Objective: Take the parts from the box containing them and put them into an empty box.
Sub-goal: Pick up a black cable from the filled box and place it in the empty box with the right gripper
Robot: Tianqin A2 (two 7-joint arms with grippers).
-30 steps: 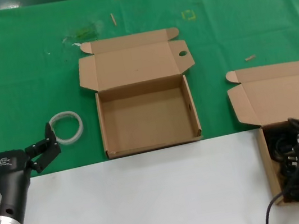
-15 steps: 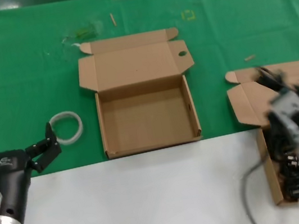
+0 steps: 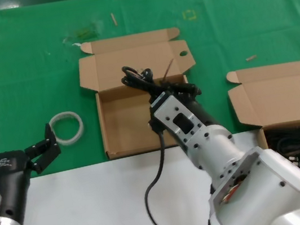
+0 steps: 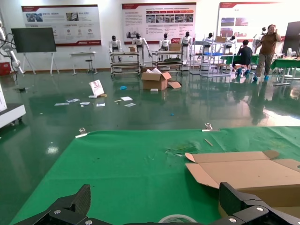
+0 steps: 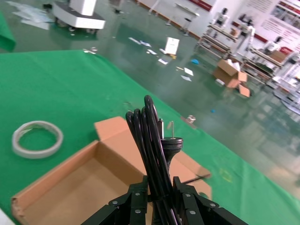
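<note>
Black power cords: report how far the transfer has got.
Done: none delivered; the holed-flap brown cardboard carton is bare. In hand: the right gripper holds one black power cord bundle above it. Left: release it, then move the cords remaining in the plain-lidded carton.

The empty box lies left of the box containing them (white ring farther left).

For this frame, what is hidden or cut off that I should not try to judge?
- Head view: the right gripper and its arm cover part of the empty box floor.
- Head view: the box containing the parts runs off the edge and sits partly behind the arm, so the cords left cannot be counted.
- Right wrist view: the held power cord drops below the edge.
- Left wrist view: the white ring is cut off; the left gripper waits open.
</note>
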